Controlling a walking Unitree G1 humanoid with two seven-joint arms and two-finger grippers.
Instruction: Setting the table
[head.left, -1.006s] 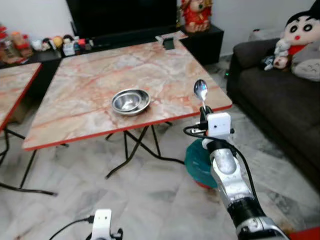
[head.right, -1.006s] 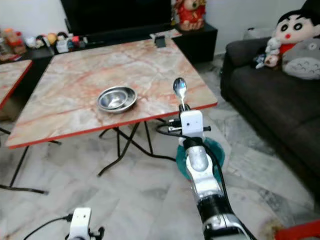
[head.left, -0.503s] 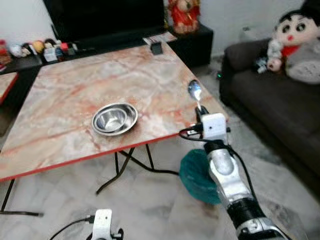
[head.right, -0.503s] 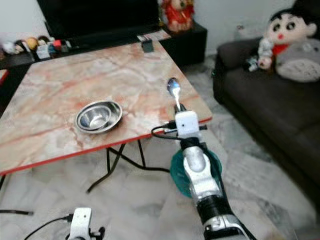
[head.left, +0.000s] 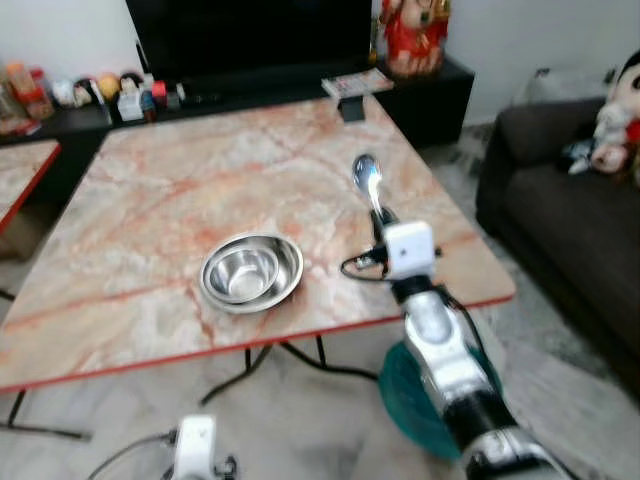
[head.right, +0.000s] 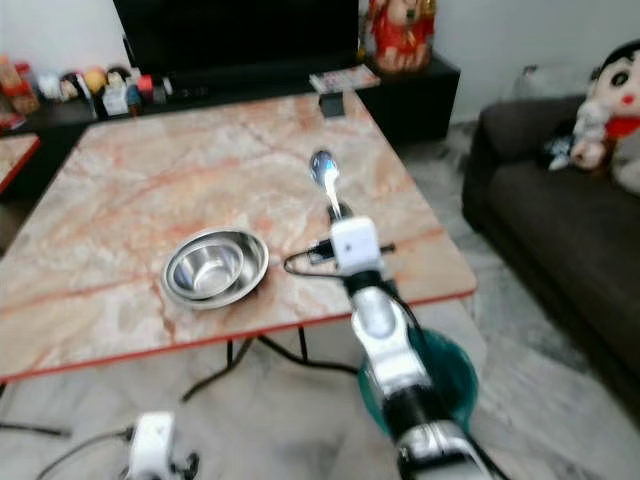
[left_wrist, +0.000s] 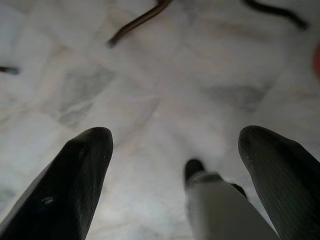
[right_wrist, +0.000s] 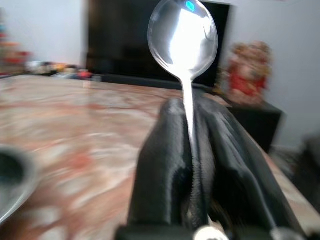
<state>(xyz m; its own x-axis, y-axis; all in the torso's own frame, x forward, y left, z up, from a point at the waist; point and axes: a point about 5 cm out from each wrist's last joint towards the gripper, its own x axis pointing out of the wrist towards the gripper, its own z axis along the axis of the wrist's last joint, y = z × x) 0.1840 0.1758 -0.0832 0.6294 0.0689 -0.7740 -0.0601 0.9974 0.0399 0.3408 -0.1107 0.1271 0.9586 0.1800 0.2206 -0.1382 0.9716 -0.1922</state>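
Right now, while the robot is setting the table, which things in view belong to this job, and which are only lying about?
Belong to the job:
- spoon, held upright in the right gripper
- steel bowl
- marble-top table

Lying about:
- plush toys on the dark sofa
- red figurine
- small items on the TV shelf
- teal basin on the floor

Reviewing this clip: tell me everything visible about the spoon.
The spoon is shiny, polished metal with a rounded oval bowl and a thin handle. It stands roughly upright, bowl uppermost, its handle pinched between the two black fingers of the right hand, which is shut on it. Nothing else touches it. It is held in the air above the near right part of the marble-patterned table, to the right of the steel bowl and apart from it. Its bowl reflects bright light.
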